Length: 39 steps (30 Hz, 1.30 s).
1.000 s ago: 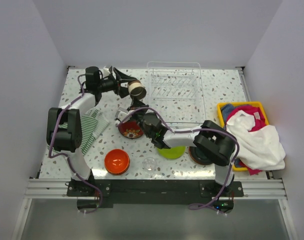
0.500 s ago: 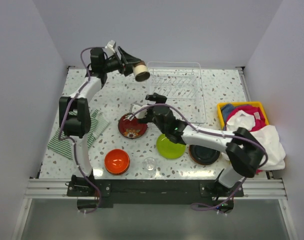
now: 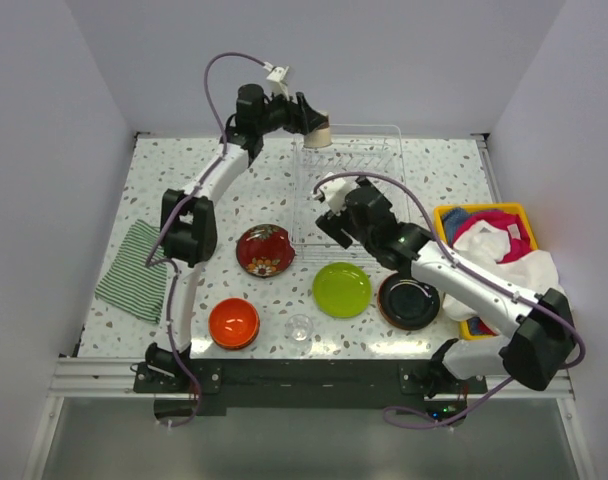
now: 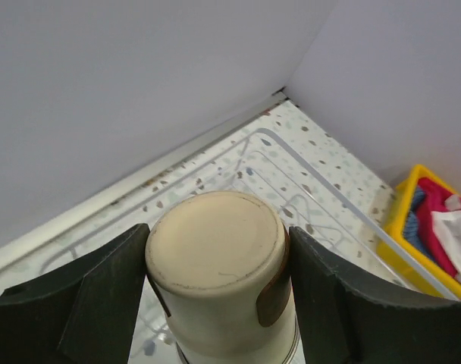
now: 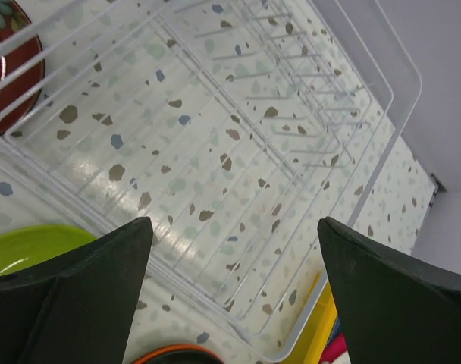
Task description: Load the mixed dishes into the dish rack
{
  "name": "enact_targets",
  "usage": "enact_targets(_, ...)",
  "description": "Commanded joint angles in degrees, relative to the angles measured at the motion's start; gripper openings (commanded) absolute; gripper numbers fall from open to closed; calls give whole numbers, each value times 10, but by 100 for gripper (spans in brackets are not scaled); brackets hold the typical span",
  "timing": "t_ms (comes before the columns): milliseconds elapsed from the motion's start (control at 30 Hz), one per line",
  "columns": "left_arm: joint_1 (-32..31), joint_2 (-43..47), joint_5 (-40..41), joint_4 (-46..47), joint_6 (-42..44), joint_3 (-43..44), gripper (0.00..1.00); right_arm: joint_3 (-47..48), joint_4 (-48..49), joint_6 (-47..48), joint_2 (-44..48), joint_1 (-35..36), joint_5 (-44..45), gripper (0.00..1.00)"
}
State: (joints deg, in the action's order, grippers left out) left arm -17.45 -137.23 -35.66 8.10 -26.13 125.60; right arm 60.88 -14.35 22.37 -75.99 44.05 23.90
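The left gripper is clamped on a beige cup, holding it above the far left corner of the dish rack. The right gripper stands with its jaws wide apart and empty over the near left part of the rack. A red plate, green plate, black plate, orange bowl and small glass lie on the table, near of the rack and outside it.
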Motion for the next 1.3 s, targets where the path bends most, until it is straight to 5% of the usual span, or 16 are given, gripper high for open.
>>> enact_targets(0,-14,-2,141,51,179,28,0,81,-109,-145,13,-79,-32,96)
enact_targets(233,-33,3,212,126,234,-35,0,152,-193,-189,-26,-141,-78,99)
enact_targets(1267,-93,-93,337,343,315,-80,0,59,-203,-180,29,-172,-57,99)
